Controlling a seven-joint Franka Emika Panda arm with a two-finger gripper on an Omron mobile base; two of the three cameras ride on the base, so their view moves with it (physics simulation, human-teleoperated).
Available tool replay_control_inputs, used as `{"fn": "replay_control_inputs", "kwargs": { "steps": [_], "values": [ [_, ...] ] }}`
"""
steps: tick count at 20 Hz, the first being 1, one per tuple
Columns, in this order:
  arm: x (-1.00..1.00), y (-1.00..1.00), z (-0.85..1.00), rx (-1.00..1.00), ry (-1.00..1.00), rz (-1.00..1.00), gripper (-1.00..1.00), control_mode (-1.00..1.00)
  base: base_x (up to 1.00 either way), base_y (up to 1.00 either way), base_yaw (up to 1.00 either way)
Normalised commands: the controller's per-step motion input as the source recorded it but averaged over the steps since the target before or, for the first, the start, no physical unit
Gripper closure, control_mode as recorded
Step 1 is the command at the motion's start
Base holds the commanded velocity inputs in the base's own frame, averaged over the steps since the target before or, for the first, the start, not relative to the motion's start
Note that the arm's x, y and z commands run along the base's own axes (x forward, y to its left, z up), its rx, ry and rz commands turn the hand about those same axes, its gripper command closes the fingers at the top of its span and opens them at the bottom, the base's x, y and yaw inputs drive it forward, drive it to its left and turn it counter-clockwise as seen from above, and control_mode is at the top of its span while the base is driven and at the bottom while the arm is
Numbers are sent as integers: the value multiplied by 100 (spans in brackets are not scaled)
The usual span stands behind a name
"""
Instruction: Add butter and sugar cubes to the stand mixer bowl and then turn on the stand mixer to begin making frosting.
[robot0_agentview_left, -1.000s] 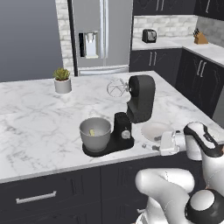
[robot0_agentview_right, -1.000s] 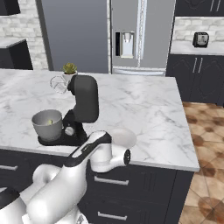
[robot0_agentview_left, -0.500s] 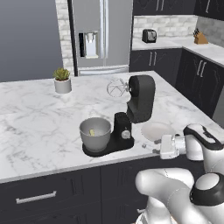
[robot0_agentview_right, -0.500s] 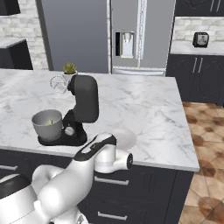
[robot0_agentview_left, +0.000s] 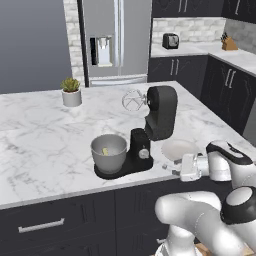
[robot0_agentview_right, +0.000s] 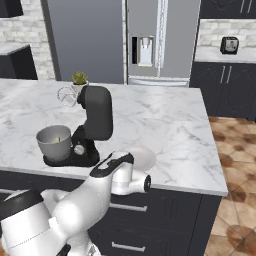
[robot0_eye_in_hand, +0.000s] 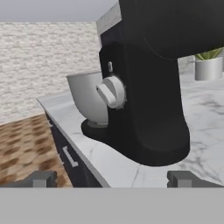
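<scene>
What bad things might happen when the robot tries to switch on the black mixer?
1. The open gripper hangs off the counter's edge, level with the stand mixer; going straight in, it might bump the body and miss the knob.
2. The head is tilted up and the whisk is out of the stand mixer bowl, so it might spin in the air.

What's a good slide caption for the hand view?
Open gripper faces the stand mixer, its side knob centred, the stand mixer bowl behind.

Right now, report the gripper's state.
Gripper: open, jaws wide apart and holding nothing, aimed at the knob on the side of the stand mixer.
</scene>
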Motion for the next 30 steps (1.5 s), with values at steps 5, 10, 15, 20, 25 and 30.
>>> {"fn": "replay_control_inputs", "kwargs": {
  "steps": [5, 10, 15, 20, 25, 30],
  "values": [
    [16, 13, -11, 0, 0, 0, -100, -100, 0, 0, 0],
    [22, 3, -16, 0, 0, 0, -100, -100, 0, 0, 0],
    [34, 0, -14, 0, 0, 0, -100, -100, 0, 0, 0],
    [34, 0, -20, 0, 0, 0, -100, -100, 0, 0, 0],
    [23, -10, -30, 0, 0, 0, -100, -100, 0, 0, 0],
    [19, -18, -32, 0, 0, 0, -100, -100, 0, 0, 0]
  ]
}}
